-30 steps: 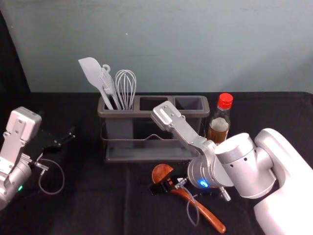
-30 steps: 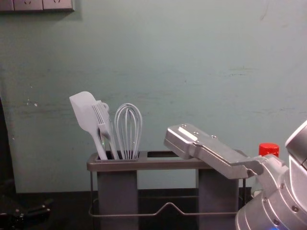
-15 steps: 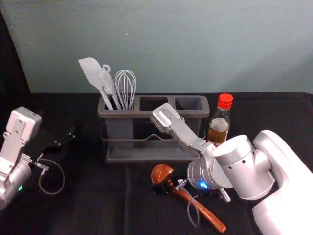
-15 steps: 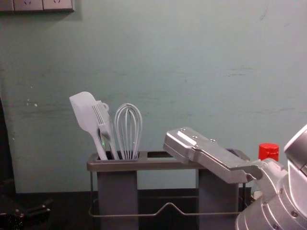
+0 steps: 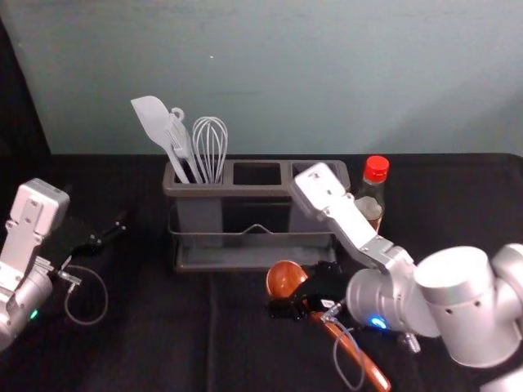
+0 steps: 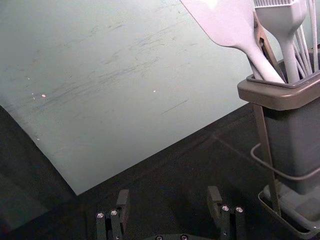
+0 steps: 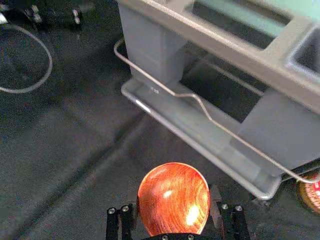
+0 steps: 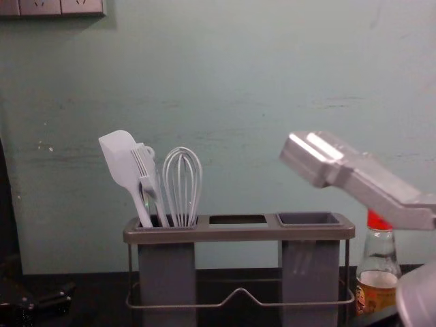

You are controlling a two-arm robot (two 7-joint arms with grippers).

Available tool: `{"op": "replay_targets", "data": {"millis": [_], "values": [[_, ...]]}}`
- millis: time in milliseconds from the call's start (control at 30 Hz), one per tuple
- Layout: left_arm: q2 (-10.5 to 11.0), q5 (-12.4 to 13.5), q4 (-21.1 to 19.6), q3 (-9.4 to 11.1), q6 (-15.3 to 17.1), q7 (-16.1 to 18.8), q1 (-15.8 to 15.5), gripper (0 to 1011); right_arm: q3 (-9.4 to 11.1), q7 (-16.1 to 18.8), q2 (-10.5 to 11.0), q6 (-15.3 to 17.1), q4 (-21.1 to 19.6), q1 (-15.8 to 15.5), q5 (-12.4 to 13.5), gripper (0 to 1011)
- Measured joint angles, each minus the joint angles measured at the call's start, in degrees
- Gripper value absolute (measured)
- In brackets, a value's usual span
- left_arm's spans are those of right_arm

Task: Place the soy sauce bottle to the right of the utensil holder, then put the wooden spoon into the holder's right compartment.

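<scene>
Two grippers are hanging out over a dark cloth (image 5: 155,343) here. Far left, the left gripper (image 5: 108,232) is just idling, well apart from the holder, and its fingers are sitting spread with nothing between them. Next along, the utensil holder (image 5: 245,193) is standing upright, with a spatula (image 5: 153,118), a brush (image 8: 151,180) and a whisk (image 5: 210,147) poking up out of its left compartment. Just on the near side of the holder's right half, the right gripper (image 5: 304,288) is grasping the wooden spoon (image 5: 283,278) right by its bowl, and the handle is slanting off toward the near right. Over on the right, the soy sauce bottle (image 5: 373,194) is standing upright beside the holder, red cap on top, and the right arm is partly covering it.
</scene>
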Motion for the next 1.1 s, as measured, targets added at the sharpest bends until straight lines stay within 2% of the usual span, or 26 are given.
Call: {"op": "replay_targets", "data": {"millis": [33, 100, 133, 200, 367, 400, 433, 467, 500, 600, 633, 700, 1100], "values": [[0.0, 0.0, 0.0, 0.0, 0.0, 0.0, 0.0, 1011, 0.0, 0.0, 0.0, 0.0, 0.0, 0.0, 0.0, 838], [0.0, 0.0, 0.0, 0.0, 0.0, 0.0, 0.0, 1011, 1.4, -0.5, 0.1, -2.6, -1.4, -1.8, 0.9, 838], [0.0, 0.0, 0.0, 0.0, 0.0, 0.0, 0.0, 1011, 3.0, -0.8, 0.2, -6.0, -2.9, -3.7, 2.7, 838], [0.0, 0.0, 0.0, 0.0, 0.0, 0.0, 0.0, 1011, 4.4, -1.0, 0.2, -8.7, -3.8, -5.2, 4.2, 838], [0.0, 0.0, 0.0, 0.0, 0.0, 0.0, 0.0, 1011, 6.6, -1.8, 0.1, -15.0, -5.3, -8.1, 6.6, 838], [0.0, 0.0, 0.0, 0.0, 0.0, 0.0, 0.0, 1012, 7.2, -1.8, 0.2, -17.8, -5.6, -9.0, 7.4, 838], [0.0, 0.0, 0.0, 0.0, 0.0, 0.0, 0.0, 1012, 7.2, -1.8, 0.2, -17.8, -5.6, -9.0, 7.4, 838], [0.0, 0.0, 0.0, 0.0, 0.0, 0.0, 0.0, 1011, 8.0, -2.0, 0.5, -23.2, -6.0, -10.7, 8.8, 838], [0.0, 0.0, 0.0, 0.0, 0.0, 0.0, 0.0, 1011, 8.0, -2.0, 0.5, -23.2, -6.0, -10.7, 8.8, 838], [0.0, 0.0, 0.0, 0.0, 0.0, 0.0, 0.0, 1012, 8.4, -3.5, 1.1, -34.0, -5.8, -13.3, 10.3, 838], [0.0, 0.0, 0.0, 0.0, 0.0, 0.0, 0.0, 1011, 8.4, -3.6, 1.3, -35.7, -5.5, -13.6, 10.5, 838], [0.0, 0.0, 0.0, 0.0, 0.0, 0.0, 0.0, 1011, 8.2, -3.7, 1.7, -36.9, -5.0, -13.7, 10.8, 838], [0.0, 0.0, 0.0, 0.0, 0.0, 0.0, 0.0, 1011, 8.0, -3.8, 1.7, -36.9, -4.8, -13.6, 10.9, 838]]}}
